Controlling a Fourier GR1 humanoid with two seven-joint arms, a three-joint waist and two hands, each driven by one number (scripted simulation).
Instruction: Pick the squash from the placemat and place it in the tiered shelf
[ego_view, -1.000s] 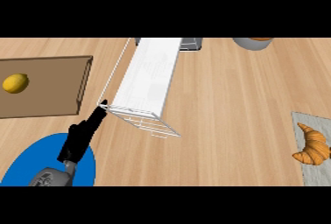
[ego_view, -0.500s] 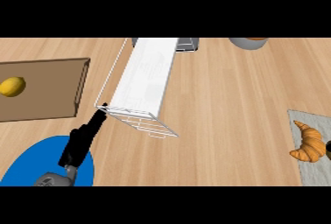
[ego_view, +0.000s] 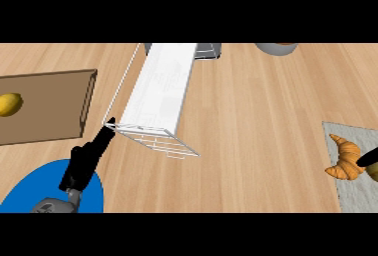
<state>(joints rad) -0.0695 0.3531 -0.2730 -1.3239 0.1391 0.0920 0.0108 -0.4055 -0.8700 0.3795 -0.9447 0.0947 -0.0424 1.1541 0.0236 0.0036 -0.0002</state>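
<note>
Working at the view's very edge with the right hand (ego_view: 367, 159), fingers too hidden to tell apart or together, could snag the croissant (ego_view: 342, 160) beside the barely visible squash (ego_view: 374, 173).

One shelf (ego_view: 159, 92), one croissant (ego_view: 344, 160), one lemon (ego_view: 9, 104) — two mats (ego_view: 52, 102).

We see a matt, pale wood-grain worktop (ego_view: 251, 110); on it the tiered shelf (ego_view: 159, 95) is thin white wire, and left of it lies a smooth brown board (ego_view: 52, 107).
</note>
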